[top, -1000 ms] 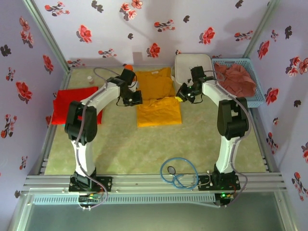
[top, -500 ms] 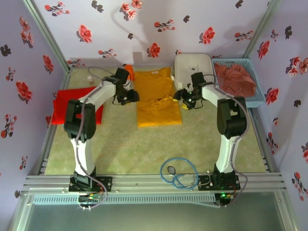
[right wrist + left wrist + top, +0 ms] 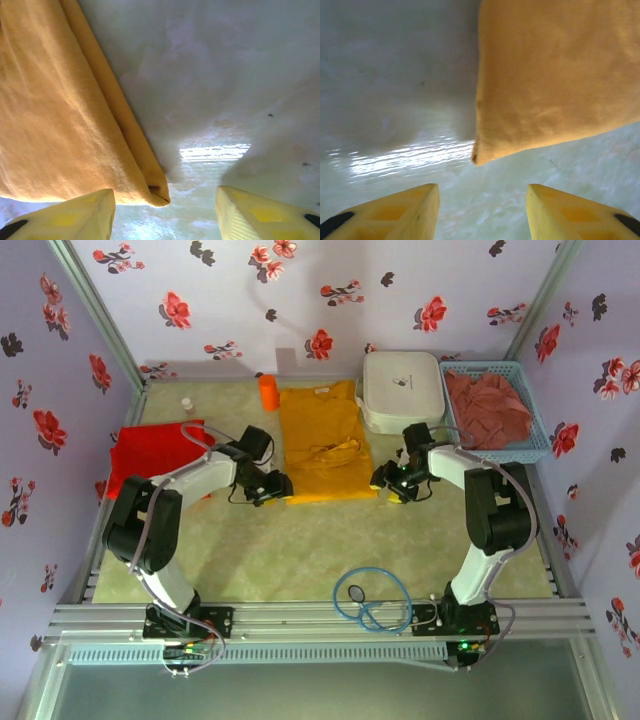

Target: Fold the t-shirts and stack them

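Where yellow t-shirt point(image 3: 322, 445) lies folded, soft nap, glossy table point(image 3: 300, 545)

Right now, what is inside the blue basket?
A pink shirt lies bunched up and unfolded in the basket, taking up most of it. The cloth covers the basket floor, so whether anything lies beneath it cannot be seen.

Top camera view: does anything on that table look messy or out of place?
A loose blue stethoscope lies coiled on the table near the front edge, unlike the laundry. The golden-yellow shirt has a rumpled ridge across its middle, and the pink shirt sits crumpled in the blue basket.
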